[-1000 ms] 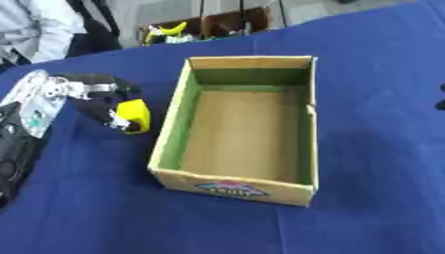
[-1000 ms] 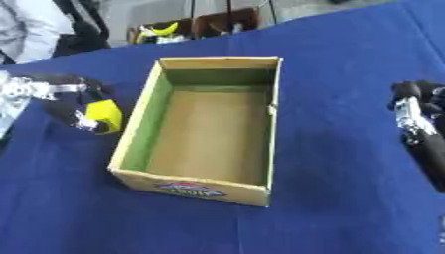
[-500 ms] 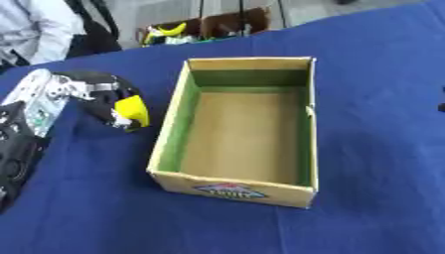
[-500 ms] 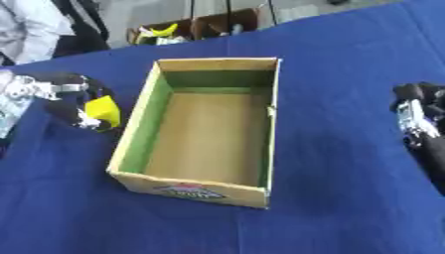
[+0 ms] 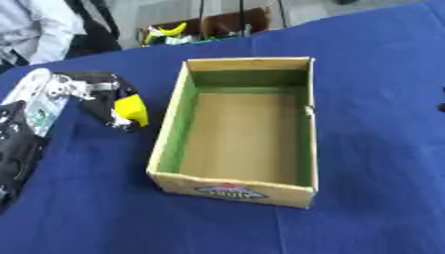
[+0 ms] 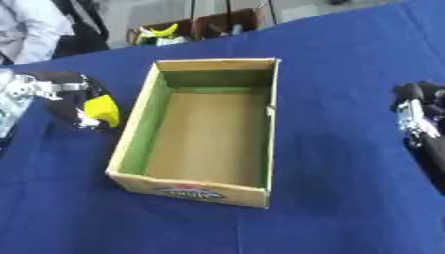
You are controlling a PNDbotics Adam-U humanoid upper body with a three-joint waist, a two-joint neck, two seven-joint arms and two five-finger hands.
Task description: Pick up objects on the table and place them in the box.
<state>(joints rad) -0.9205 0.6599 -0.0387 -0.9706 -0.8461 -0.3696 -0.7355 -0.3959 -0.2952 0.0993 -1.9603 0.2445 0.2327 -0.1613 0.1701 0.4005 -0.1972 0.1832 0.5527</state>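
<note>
The left robot hand (image 5: pixel 100 94) grasps a yellow object (image 5: pixel 131 109) beside the box (image 5: pixel 239 186).

Blue tablecloth (image 5: pixel 365 74); far crate (image 5: pixel 217 25) of yellow items.

The box (image 5: pixel 239 131) sits open-topped near the middle of the table (image 5: pixel 374 198), its long sides running away from the robot and skewed a little to the right at the far end. Left of it, close beside its left wall, is the left hand (image 5: pixel 109 96), closed around a small object (image 5: pixel 130 109) (what it is cannot be made out). The right hand (image 6: pixel 417 116) lies well apart from the box at the table's right edge. Behind the table's far edge stands a bin (image 5: pixel 213 27) with things in it.
</note>
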